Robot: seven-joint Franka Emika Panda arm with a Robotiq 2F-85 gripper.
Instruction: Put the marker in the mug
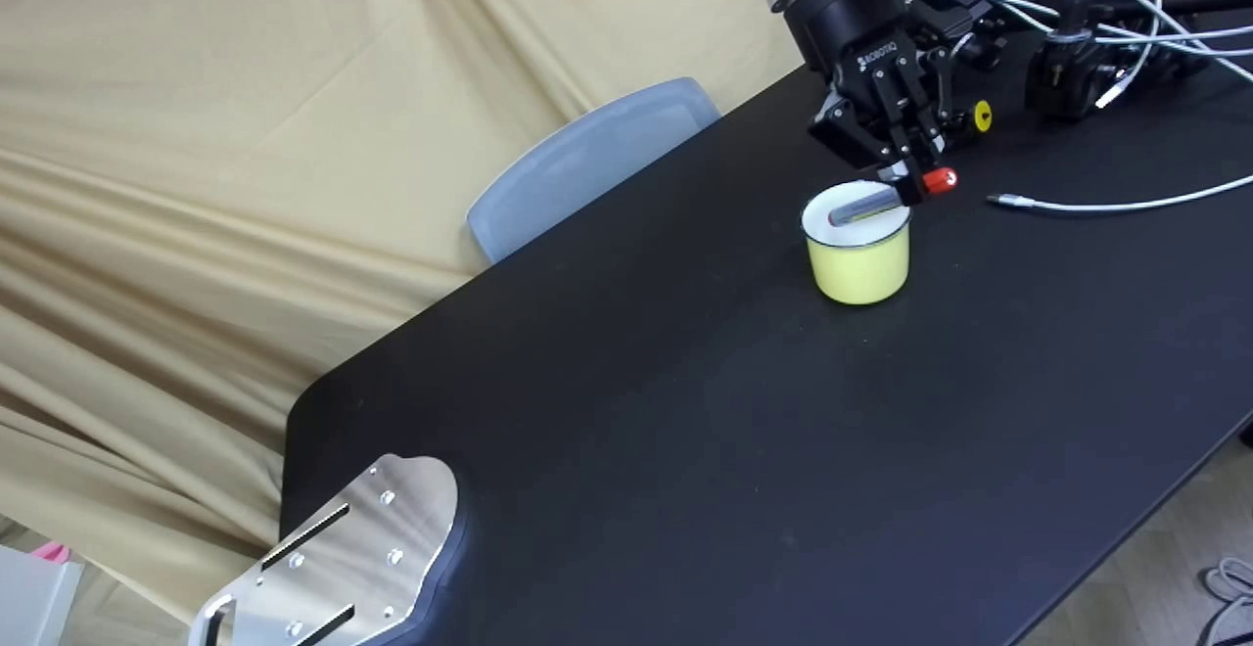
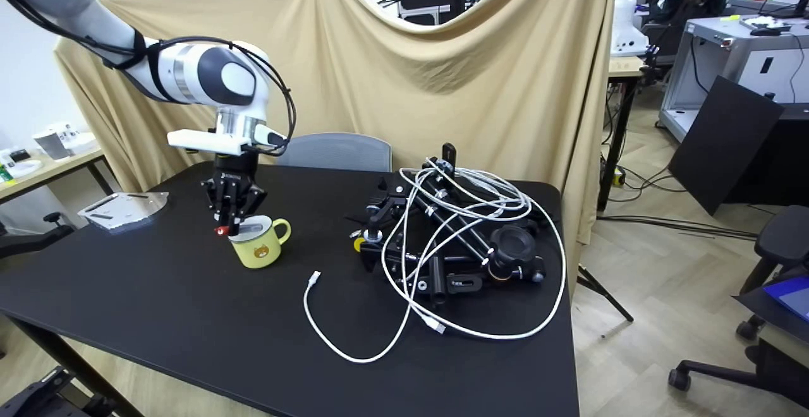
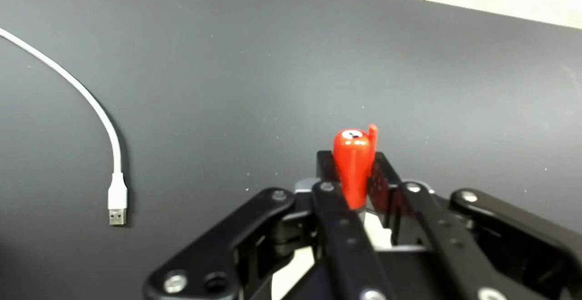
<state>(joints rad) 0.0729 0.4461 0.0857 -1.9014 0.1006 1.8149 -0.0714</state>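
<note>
The marker has a grey-blue body [image 1: 866, 207] and a red cap [image 1: 941, 180]; the cap also shows in the wrist view [image 3: 353, 166]. My gripper [image 1: 910, 181] is shut on the marker near its cap, between the fingertips [image 3: 354, 168]. The marker lies at a slant, with its body over the opening of the mug [image 1: 858, 269] and its cap outside the rim. Whether the body's end is below the rim I cannot tell. The pale yellow-green mug [image 2: 260, 253] stands on the table under the gripper, its handle facing right in that view. In the wrist view my fingers hide most of the mug.
A white cable end [image 3: 117, 195] lies on the black table [image 1: 636, 411] beside the gripper. A heap of black stands with coiled white cables [image 2: 455, 234] is beyond the mug. A metal plate [image 1: 362, 538] is at the table's far end. A grey chair back [image 2: 338, 151] stands at the edge.
</note>
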